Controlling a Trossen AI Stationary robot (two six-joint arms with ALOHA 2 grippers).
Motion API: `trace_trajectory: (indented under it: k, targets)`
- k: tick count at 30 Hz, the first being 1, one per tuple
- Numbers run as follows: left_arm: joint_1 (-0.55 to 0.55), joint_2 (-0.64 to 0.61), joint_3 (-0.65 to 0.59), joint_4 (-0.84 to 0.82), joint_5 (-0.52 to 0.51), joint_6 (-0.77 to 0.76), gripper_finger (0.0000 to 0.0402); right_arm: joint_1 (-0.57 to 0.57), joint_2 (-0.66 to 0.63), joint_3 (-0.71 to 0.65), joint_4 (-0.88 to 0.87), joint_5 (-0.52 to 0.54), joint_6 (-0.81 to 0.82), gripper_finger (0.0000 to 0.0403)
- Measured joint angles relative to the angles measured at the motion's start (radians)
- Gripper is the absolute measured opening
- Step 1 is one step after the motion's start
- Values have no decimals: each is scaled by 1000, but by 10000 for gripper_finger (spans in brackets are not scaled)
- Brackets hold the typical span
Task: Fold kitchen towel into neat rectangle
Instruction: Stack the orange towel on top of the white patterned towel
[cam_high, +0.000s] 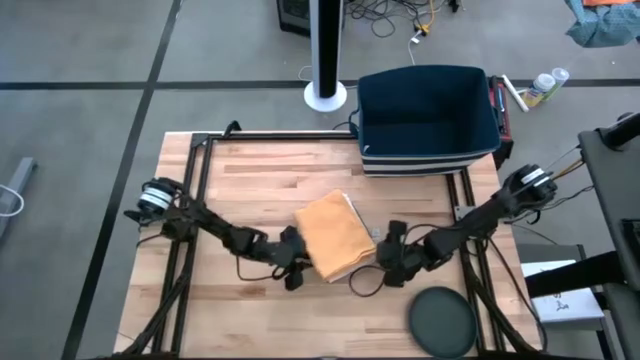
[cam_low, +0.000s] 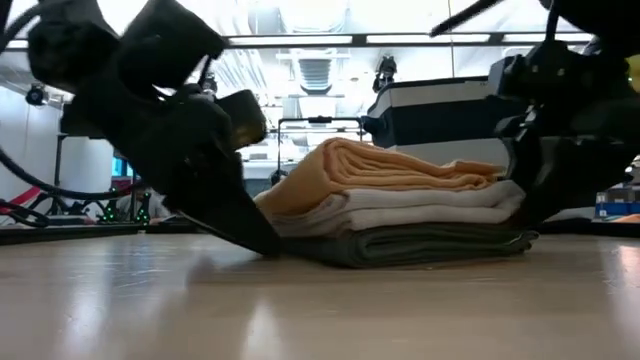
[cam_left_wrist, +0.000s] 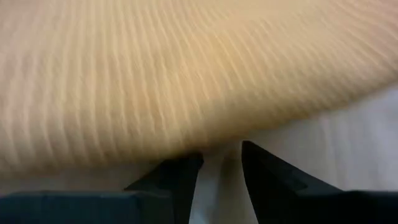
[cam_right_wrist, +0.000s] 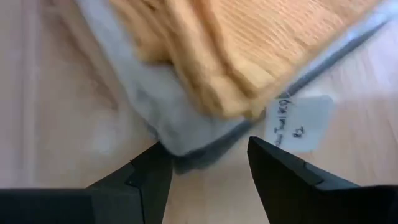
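Your left pincer (cam_high: 295, 272): part open beside towel (cam_high: 335, 235) | right pincer (cam_high: 385, 262): released beside it | mid-surface (cam_high: 260, 180)

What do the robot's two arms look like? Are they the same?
Yes, they match. The left arm and the right arm are dark, thin and jointed, with black cables beside them and a round silver-capped joint at each shoulder. Each end effector has two black, wedge-shaped fingers.
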Motion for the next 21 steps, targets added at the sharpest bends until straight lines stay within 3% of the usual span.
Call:
trace_trajectory:
  k: [4, 7, 10, 14, 16, 18, 21]
  targets:
    - [83, -30, 14, -75, -4, 137, 123, -1, 86, 59, 76, -70, -36, 199]
    - [148, -76, 44, -218, -32, 256, 123, 0, 135, 133, 96, -108, -60, 199]
    - [200, -136, 80, -468, -33, 315, 123, 1, 153, 209, 27, -153, -63, 199]
    - [224, -216, 81, -719, -29, 319, 123, 10, 121, 283, -182, -109, -46, 199]
    - [217, -261, 54, -732, -26, 294, 123, 15, 97, 296, -286, -49, -39, 199]
    - [192, -313, 16, -690, -26, 234, 123, 29, 86, 302, -267, -18, -64, 199]
    - [142, -359, -59, -495, -26, 160, 123, 36, 78, 289, -216, 10, -159, 199]
